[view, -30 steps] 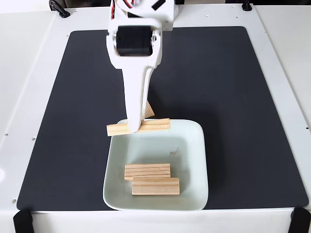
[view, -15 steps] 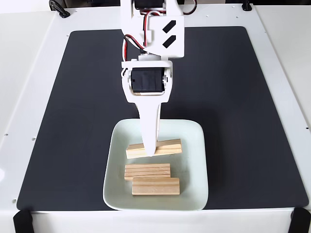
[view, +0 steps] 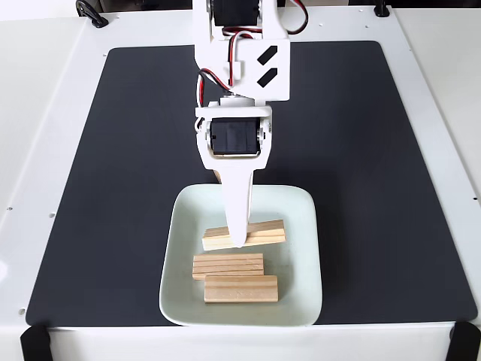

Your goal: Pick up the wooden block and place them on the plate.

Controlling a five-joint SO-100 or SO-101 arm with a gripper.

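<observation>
Blocks first, near to far. Nearest block (view: 240,289) lies flat at the plate's (view: 304,226) front, long side across the view. Second block (view: 228,265) sits just behind it, touching or nearly so, parallel. Third block (view: 267,232) is the one in hand, over the plate's middle, slightly tilted, right end a bit farther back. Can't tell if it already rests on the plate floor or hangs just above.

Tool (view: 237,239) is clamped on that third block near its left-centre; the white front finger covers the grip spot, the rear finger is hidden behind it. A sliver of tan wood (view: 216,177) shows behind the tool near the plate's far rim; too hidden to say what it is.

Risks, judged: if the tool lets go while the block is above the floor, the block could bounce or land on the second one. The grip is off-centre, so the long right end may swing on release. A finger dragging on retreat could pull the block toward the far rim or nudge the pair in front.

Arm pose: reaching from the far side of the black mat (view: 376,150) on the white tabletop (view: 440,90), wrist pitched steeply down, servo face toward the camera, fingers slanting down and toward the camera into the plate.
</observation>
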